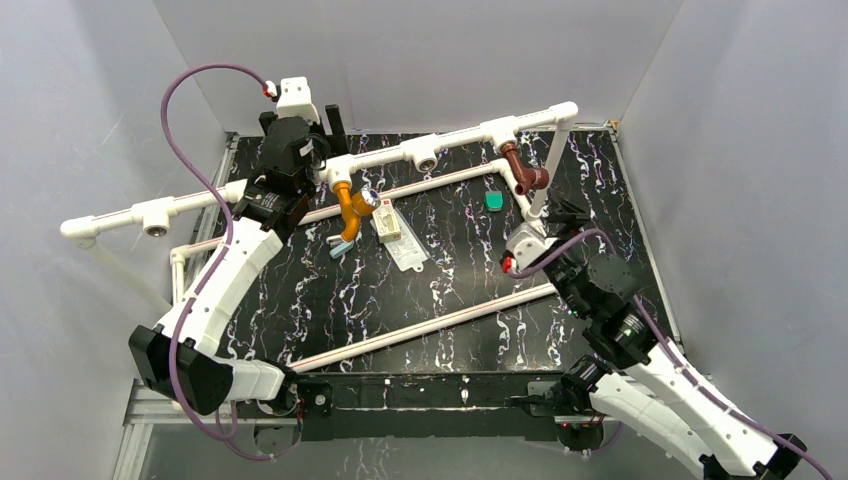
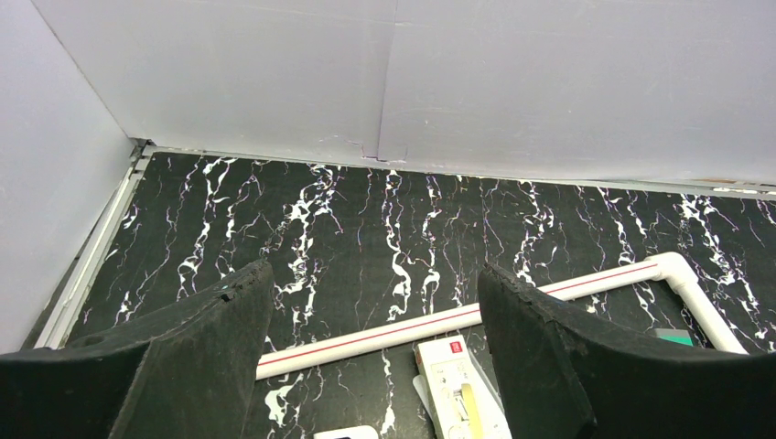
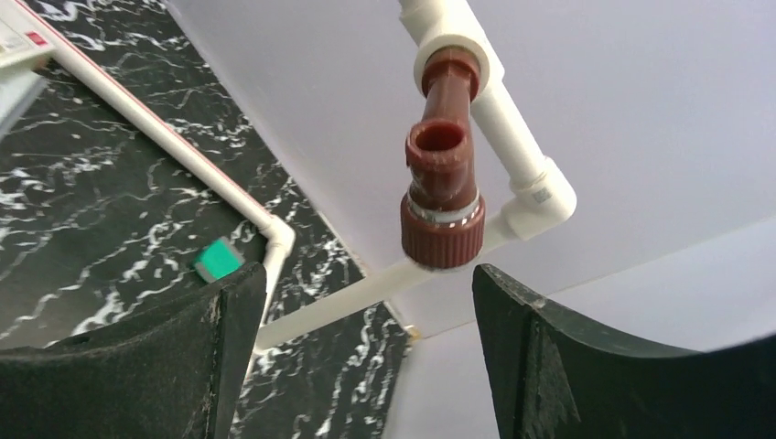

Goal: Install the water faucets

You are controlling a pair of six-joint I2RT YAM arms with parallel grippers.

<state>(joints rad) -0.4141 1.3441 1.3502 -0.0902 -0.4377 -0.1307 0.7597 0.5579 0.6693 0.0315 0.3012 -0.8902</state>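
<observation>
The orange-yellow faucet (image 1: 348,205) with a silvery knob (image 1: 368,200) hangs from a tee of the white pipe run (image 1: 460,140) at back centre-left. The dark reddish-brown faucet (image 1: 520,172) sits in a tee further right. In the right wrist view it (image 3: 444,174) sits in its white socket, spout mouth facing the camera. My left gripper (image 1: 328,145) is open and empty beside the orange faucet's tee; its view (image 2: 373,274) shows the table and grey walls. My right gripper (image 1: 568,215) is open and empty (image 3: 368,270), just short of the brown faucet's ribbed cap.
A small green flat piece (image 1: 494,200) lies near the brown faucet. A white packet (image 1: 400,235) lies mid-table. Thin white pipes with a red stripe (image 1: 420,325) cross the marbled table (image 1: 460,270). Grey walls enclose it on three sides.
</observation>
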